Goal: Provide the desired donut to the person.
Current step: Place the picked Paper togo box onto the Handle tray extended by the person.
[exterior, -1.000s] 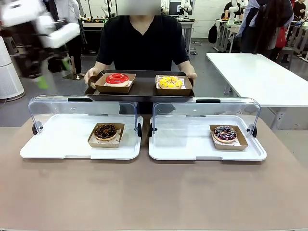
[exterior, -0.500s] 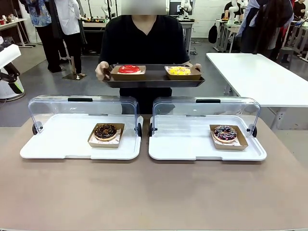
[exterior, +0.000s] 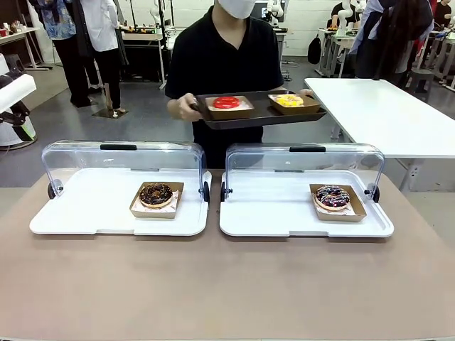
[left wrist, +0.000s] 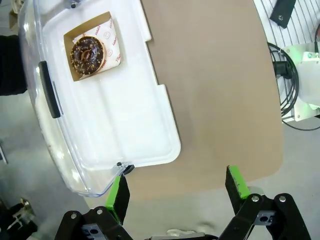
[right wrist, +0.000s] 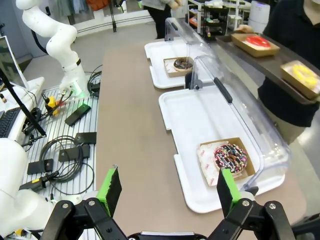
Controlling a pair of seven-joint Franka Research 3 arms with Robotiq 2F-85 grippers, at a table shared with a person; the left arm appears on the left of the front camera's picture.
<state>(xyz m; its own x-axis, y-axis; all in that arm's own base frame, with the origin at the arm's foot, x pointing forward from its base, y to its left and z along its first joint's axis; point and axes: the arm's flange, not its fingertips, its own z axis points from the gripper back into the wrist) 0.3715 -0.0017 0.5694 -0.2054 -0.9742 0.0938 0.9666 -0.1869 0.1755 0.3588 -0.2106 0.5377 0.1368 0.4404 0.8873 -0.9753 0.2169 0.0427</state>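
Scene: A person point(exterior: 226, 53) in a black T-shirt stands at the far side of my table, carrying a dark tray point(exterior: 257, 115) with a red-glazed donut point(exterior: 227, 103) and a yellow-glazed donut point(exterior: 289, 101) in cardboard trays.

On the table: Two white display cases with clear hinged lids. The left case point(exterior: 106, 213) holds a chocolate donut point(exterior: 156, 193); the right case point(exterior: 284, 217) holds a dark donut with coloured sprinkles point(exterior: 332, 196).

My left gripper point(left wrist: 175, 192): jaws wide, holding nothing, poised high over the near corner of the left case. The chocolate donut point(left wrist: 87, 52) lies well ahead of my fingers, toward the case's far end.

My right gripper point(right wrist: 167, 192): jaws wide, empty, raised above the table's edge. The sprinkled donut point(right wrist: 230, 157) sits near, ahead and off to one side.

Which donut is wanted: I cannot tell; no hand is pointing.

Key relation: Each arm is nearer the case on its own side, so my judgement is that the choice of donut settles which arm reaches. Both paper trays lie roughly square to the cases.
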